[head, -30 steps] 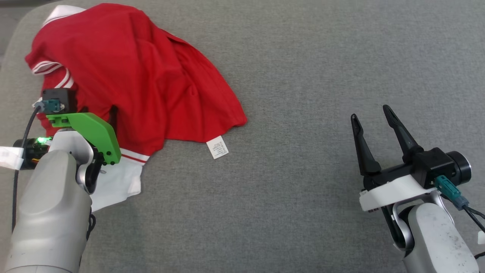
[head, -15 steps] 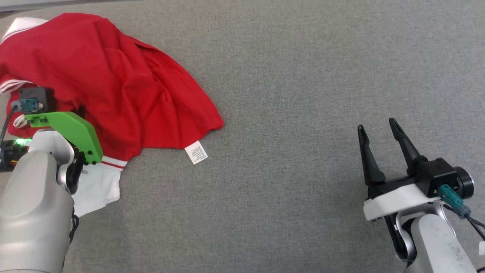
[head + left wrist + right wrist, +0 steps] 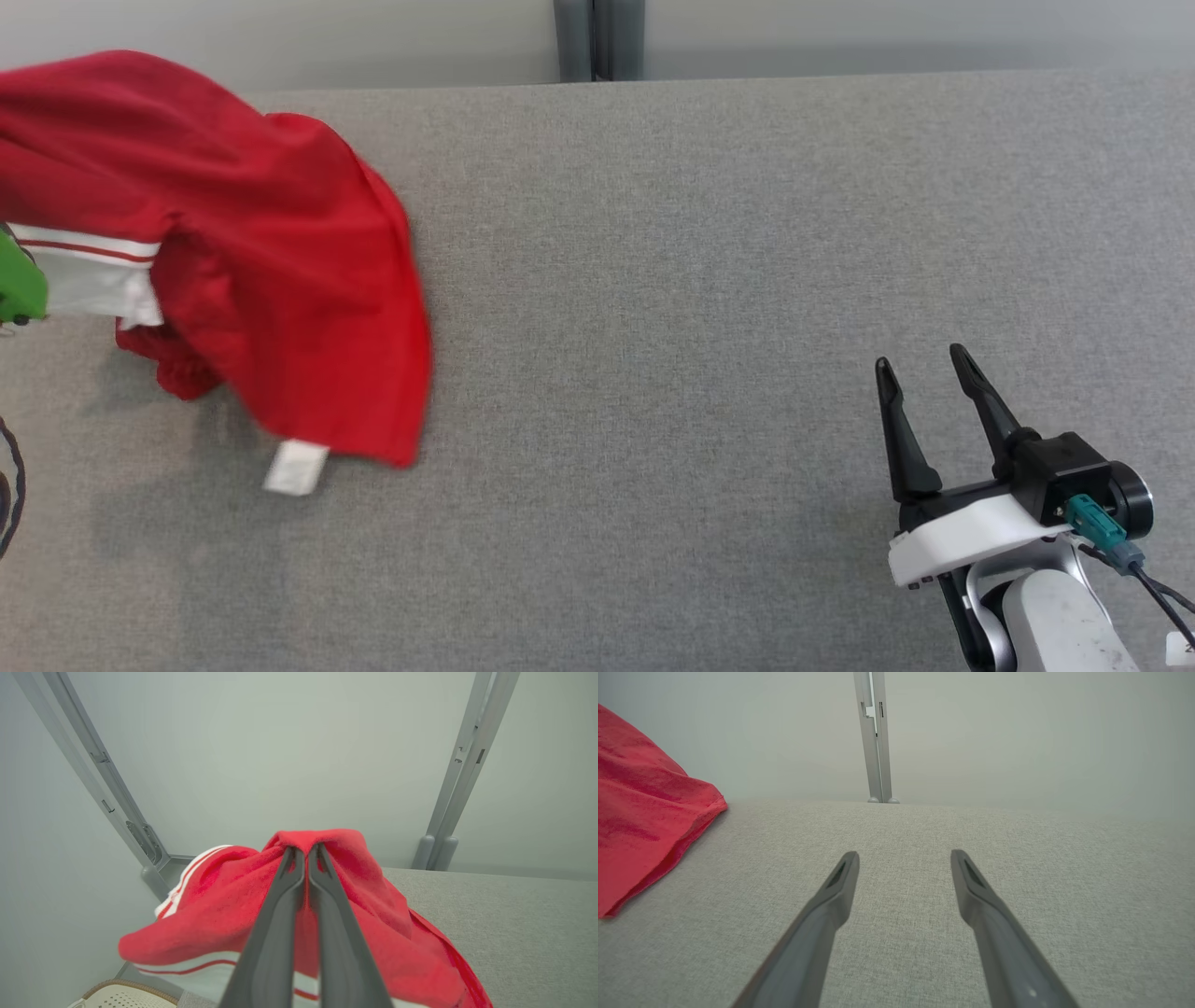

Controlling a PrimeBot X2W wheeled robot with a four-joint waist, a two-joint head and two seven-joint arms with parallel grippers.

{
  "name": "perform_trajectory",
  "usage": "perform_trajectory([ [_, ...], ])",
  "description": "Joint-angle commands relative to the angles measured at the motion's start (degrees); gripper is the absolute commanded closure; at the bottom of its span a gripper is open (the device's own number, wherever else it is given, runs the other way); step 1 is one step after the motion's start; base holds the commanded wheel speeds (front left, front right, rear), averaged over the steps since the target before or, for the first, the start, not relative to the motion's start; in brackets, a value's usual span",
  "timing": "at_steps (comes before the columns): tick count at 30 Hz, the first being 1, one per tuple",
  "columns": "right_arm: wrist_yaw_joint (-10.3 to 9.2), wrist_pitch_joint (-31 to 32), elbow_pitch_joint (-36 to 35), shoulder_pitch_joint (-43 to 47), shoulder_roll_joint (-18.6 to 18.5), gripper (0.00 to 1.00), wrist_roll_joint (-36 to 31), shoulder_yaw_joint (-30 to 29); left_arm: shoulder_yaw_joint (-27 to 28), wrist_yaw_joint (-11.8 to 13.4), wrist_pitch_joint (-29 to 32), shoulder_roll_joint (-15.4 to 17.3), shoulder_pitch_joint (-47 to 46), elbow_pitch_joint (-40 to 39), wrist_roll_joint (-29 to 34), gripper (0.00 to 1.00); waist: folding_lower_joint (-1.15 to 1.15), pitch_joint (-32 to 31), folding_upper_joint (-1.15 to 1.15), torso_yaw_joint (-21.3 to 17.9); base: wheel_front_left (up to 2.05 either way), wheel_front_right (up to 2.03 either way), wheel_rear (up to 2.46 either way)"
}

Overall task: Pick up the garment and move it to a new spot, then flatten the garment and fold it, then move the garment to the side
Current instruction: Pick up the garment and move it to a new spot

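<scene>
We are clamping our left pincer (image 3: 306,851) shut on a bunched fold of the red garment (image 3: 210,924). The cloth is draping down on both sides of its two fingers, with the white striped trim hanging just beneath them and a white label (image 3: 296,467) dangling from the hem over the grey padded surface (image 3: 700,280). We are holding our right pincer (image 3: 920,359) low over that surface, its fingers spread wide around nothing, and the garment is hanging well apart from it, off to its left.
</scene>
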Motion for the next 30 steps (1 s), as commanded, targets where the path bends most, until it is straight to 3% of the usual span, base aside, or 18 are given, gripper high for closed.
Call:
perform_trajectory([
  [1,-0.01,-0.2,0.1,0.7,0.1,0.0,-0.1,0.0,0.5,0.5,0.9,0.5,0.9,-2.9,-0.5,1.0,0.0,-1.3,0.0,0.0,0.0,0.0,0.0],
  [9,-0.02,-0.2,0.4,1.4,0.6,0.0,0.3,-0.2,-0.3,1.7,5.9,-0.4,1.2,-20.4,-3.0,1.0,0.0,-3.2,0.0,-2.9,0.0,0.0,0.0],
  [18,-0.02,-0.2,0.6,2.1,0.9,0.0,0.2,-0.1,-6.5,2.0,9.8,-5.1,-0.7,-33.4,-5.8,1.0,0.0,-4.7,0.0,-9.7,0.0,0.0,0.0],
  [25,-0.02,-0.2,0.8,1.8,1.1,0.0,0.6,0.5,-12.3,2.1,12.0,-9.5,-0.6,-37.4,-8.3,1.0,0.0,-4.6,0.0,-16.5,0.0,0.0,0.0],
  [30,-0.02,-0.2,0.9,1.8,1.2,0.0,0.9,0.6,-17.1,2.6,11.8,-12.8,4.0,-32.2,-9.5,1.0,0.0,-3.8,0.0,-21.3,0.0,0.0,0.0],
])
